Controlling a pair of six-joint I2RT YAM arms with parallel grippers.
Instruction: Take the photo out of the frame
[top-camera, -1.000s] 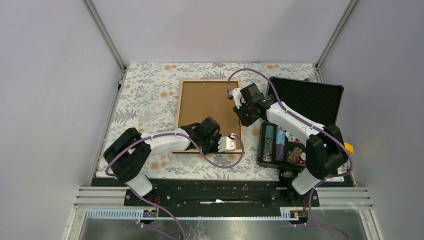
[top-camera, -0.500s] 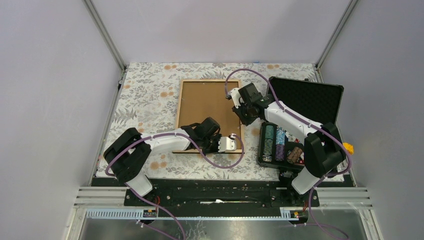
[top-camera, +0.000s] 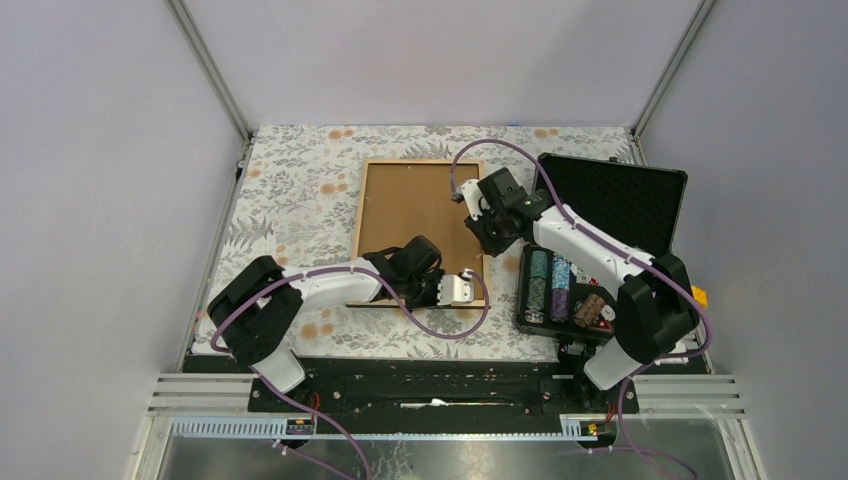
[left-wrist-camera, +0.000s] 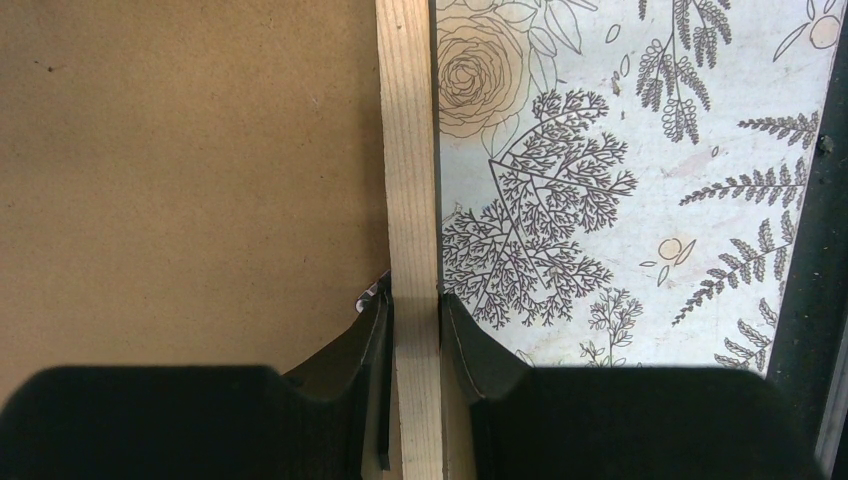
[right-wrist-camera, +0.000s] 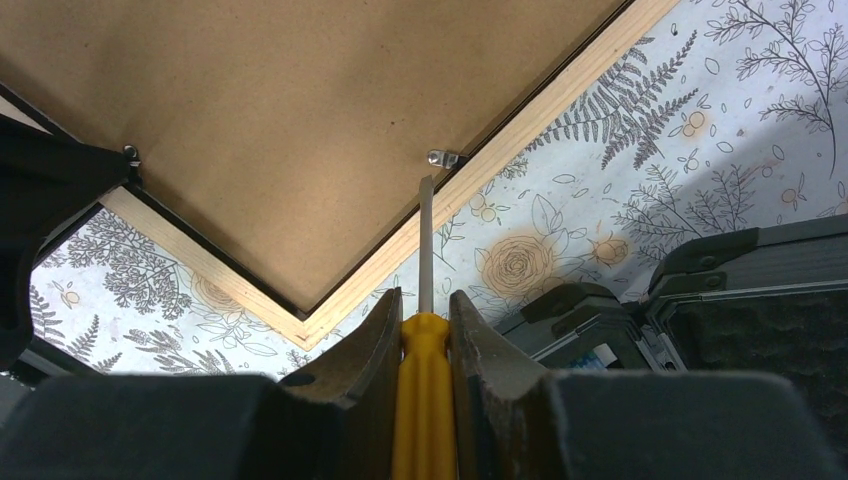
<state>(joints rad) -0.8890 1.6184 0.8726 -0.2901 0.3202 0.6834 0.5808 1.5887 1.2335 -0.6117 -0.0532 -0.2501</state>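
Gripping the frame (top-camera: 405, 205) by its light wood rail (left-wrist-camera: 410, 150), my left jaws are clenched near the middle of its near side. One finger sits on the brown backing board (left-wrist-camera: 180, 150) side, the other on the floral counter (left-wrist-camera: 600, 200) side. The frame lies face down on the counter, fibreboard back up; the photo does not show from this side. My right jaws are clenched on the yellow handle of a screwdriver (right-wrist-camera: 425, 400). Its thin blade points at a small metal clip (right-wrist-camera: 443, 158) on the frame's right rail, with the tip just beside it; I cannot tell whether they touch. Just right of the frame sits an open black case (top-camera: 612, 195) holding poker chips (top-camera: 552, 280).
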